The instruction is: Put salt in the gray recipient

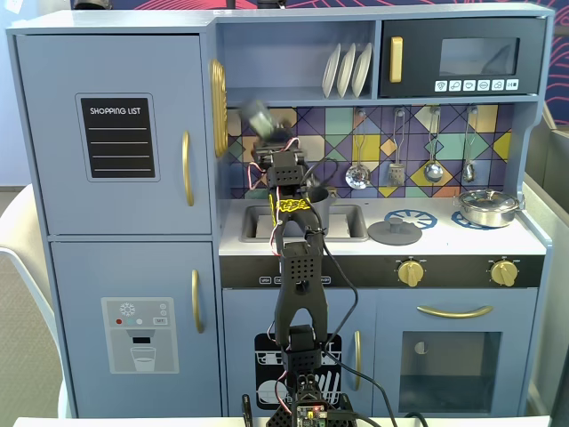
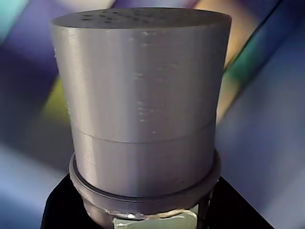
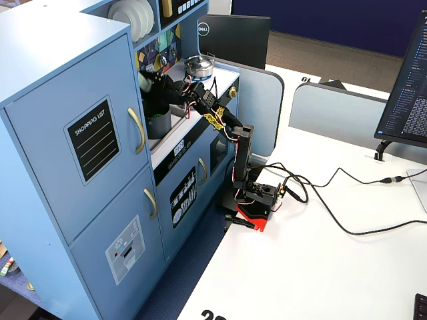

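The salt shaker (image 1: 258,118) is a gray cylinder with a perforated top, held tilted and motion-blurred in front of the tiled back wall. It fills the wrist view (image 2: 143,105), with its pale green label at the bottom edge. My gripper (image 1: 269,140) is shut on the shaker's lower body; black fingers (image 2: 62,212) show on either side of it. The gray recipient (image 1: 320,206) stands in the sink, below and to the right of the shaker, partly hidden by the arm. In a fixed view the pot (image 3: 157,124) sits under the gripper (image 3: 157,85).
A flat gray lid (image 1: 395,232) with a knob lies on the left burner and a shiny steel pan (image 1: 487,206) on the right burner. Utensils (image 1: 433,169) hang on the back wall. The shelf (image 1: 293,96) with plates (image 1: 347,69) is just above the shaker.
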Controlling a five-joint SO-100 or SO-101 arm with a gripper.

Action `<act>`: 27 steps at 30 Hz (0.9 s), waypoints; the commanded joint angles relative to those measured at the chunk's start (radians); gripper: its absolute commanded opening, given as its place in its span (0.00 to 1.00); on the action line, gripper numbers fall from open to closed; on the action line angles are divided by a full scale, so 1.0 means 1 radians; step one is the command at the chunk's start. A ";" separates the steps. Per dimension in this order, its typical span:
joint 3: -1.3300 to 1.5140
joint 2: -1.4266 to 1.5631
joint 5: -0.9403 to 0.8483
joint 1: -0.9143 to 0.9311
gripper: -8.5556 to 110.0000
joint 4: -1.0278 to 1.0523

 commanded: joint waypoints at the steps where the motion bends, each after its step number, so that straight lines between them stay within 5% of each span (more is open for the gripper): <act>1: -0.103 0.002 -0.041 0.031 0.07 0.018; 6: -0.069 0.009 0.051 0.089 0.07 0.341; 14: -0.023 0.028 -0.037 0.028 0.07 -0.048; 22: -0.015 0.028 0.032 0.089 0.07 0.394; 27: 0.080 0.069 -0.020 0.038 0.07 0.126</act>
